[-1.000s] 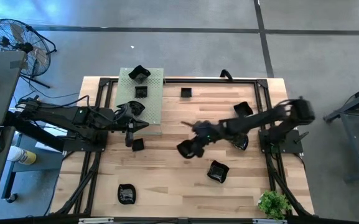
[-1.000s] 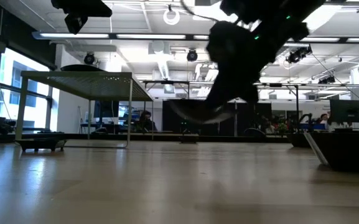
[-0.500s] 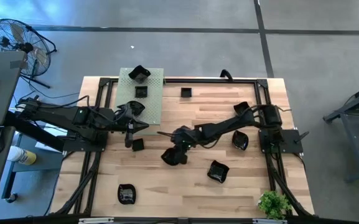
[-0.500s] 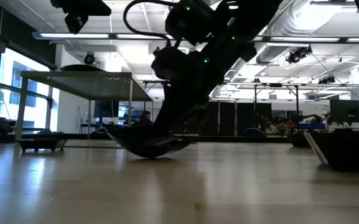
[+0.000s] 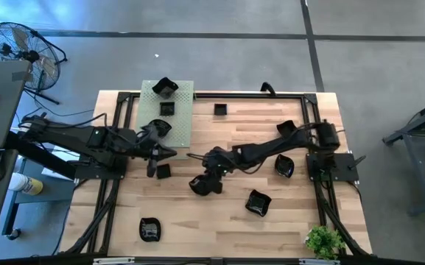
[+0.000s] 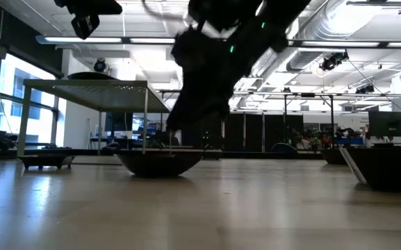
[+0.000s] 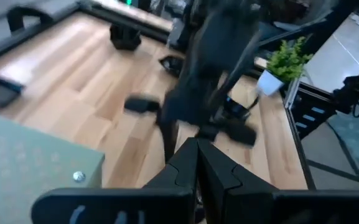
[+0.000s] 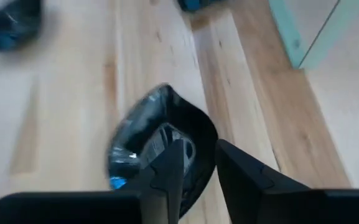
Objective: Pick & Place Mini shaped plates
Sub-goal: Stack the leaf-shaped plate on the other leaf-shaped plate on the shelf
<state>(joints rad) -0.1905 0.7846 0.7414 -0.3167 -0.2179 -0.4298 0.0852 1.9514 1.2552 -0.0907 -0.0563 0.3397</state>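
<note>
Low view, right claw (image 6: 179, 132) above plate (image 6: 160, 162)

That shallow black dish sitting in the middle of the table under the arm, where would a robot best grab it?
Probably by its thin rim, coming down from above. The dish rests flat on the table like a shallow bowl, too wide to span. The right gripper already has its fingers above the dish, clear of the rim.

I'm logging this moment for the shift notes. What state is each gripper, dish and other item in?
Right gripper: over the table's middle, fingers above a dish, clear of its rim.
That dish: resting on the wood.
Left gripper: shut, empty, beside the green board.
Dishes on the board: three, resting.
Other dishes: scattered on the wood, untouched.
Plant: upright at a table corner.
Fan: on the floor, cannot tell if running.
</note>
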